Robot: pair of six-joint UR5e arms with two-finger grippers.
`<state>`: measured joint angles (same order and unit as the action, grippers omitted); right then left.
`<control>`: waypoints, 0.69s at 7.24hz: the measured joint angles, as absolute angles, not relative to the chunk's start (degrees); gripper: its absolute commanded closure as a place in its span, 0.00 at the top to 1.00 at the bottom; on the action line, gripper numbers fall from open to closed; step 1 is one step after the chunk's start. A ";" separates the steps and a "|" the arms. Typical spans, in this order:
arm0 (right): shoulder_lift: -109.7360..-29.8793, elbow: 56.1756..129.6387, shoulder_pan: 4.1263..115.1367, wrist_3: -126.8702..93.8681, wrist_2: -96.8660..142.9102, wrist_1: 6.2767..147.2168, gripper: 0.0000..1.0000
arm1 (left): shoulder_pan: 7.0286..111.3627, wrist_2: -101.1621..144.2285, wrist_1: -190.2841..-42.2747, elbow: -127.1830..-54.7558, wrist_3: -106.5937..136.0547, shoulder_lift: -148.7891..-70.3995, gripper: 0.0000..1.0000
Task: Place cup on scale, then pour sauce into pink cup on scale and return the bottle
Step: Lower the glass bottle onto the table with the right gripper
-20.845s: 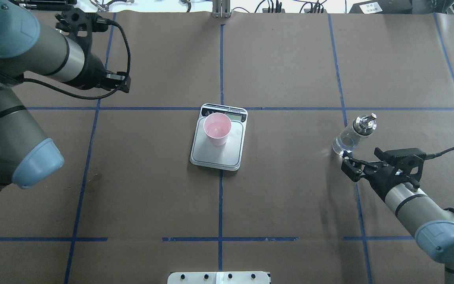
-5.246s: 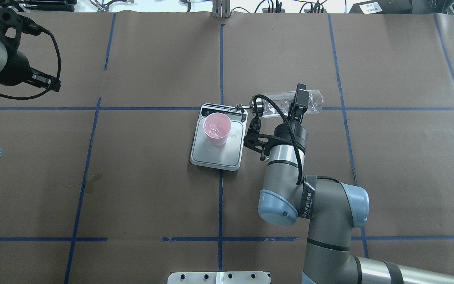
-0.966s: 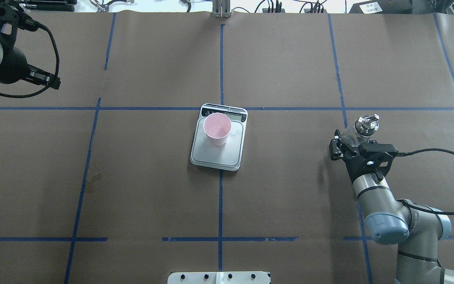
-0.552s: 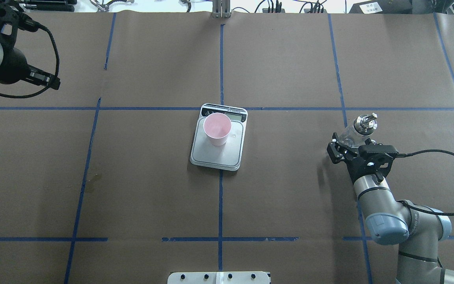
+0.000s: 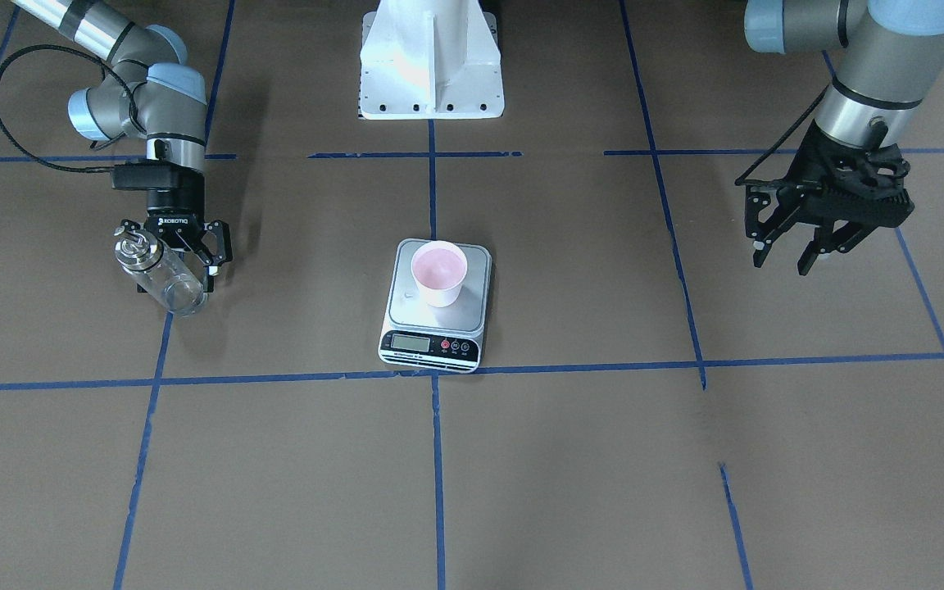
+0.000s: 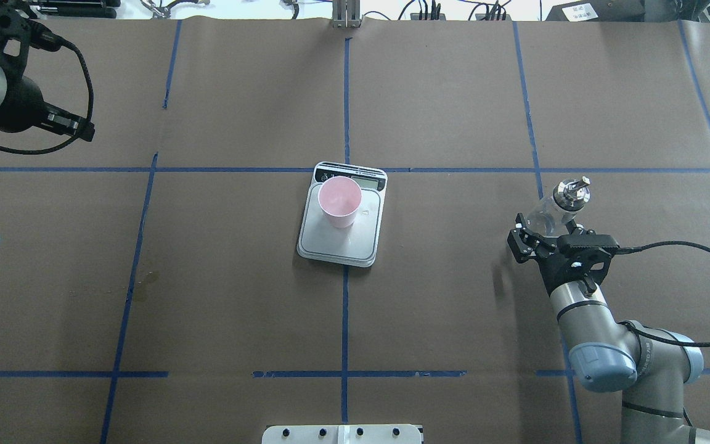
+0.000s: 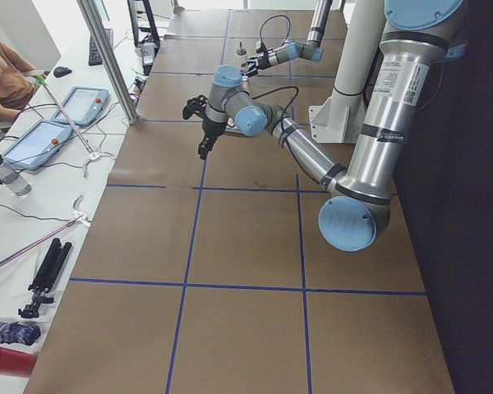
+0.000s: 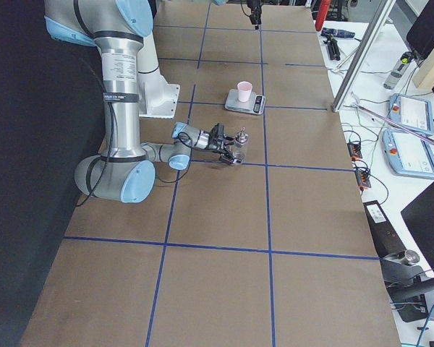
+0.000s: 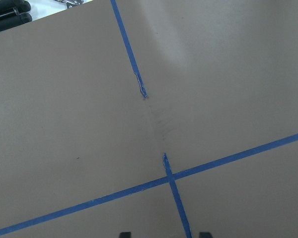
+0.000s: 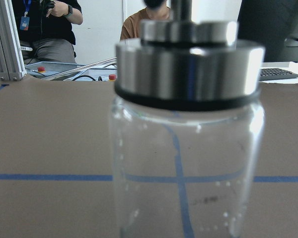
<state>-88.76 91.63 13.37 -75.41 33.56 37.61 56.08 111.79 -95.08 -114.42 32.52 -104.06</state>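
The pink cup [image 6: 339, 200] stands upright on the silver-grey scale [image 6: 338, 248] at the table's centre, and shows in the front view [image 5: 439, 274] on the scale [image 5: 478, 274]. The clear glass bottle [image 6: 561, 203] with its metal cap stands upright on the table at the right. My right gripper [image 6: 540, 232] is open, low, just in front of the bottle's base, its fingers to either side. The bottle [image 10: 186, 148] fills the right wrist view. My left gripper [image 5: 800, 246] is open and empty, high at the far left [image 6: 68, 123].
Blue tape lines grid the brown table cover. The white robot base [image 5: 431, 61] sits at the table's near edge. The operators' desk with tablets [image 7: 57, 123] and people lies beyond the far edge.
My right gripper has come down and in toward the bottle. The bottle stays standing where it was. The left arm has moved further left.
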 measured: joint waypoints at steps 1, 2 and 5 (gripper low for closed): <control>-89.62 92.07 12.44 -75.41 33.24 37.59 1.00 | 56.08 111.80 -95.06 -114.47 32.54 -104.06 0.56; -90.57 92.92 11.52 -75.41 32.87 37.58 1.00 | 56.08 111.80 -95.06 -114.54 32.56 -104.06 0.56; -93.83 96.28 8.30 -75.41 31.40 37.61 1.00 | 56.07 111.80 -95.05 -114.64 32.58 -104.01 0.57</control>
<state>-93.83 96.28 8.30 -75.41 31.40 37.61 56.07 111.80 -95.05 -114.64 32.58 -104.01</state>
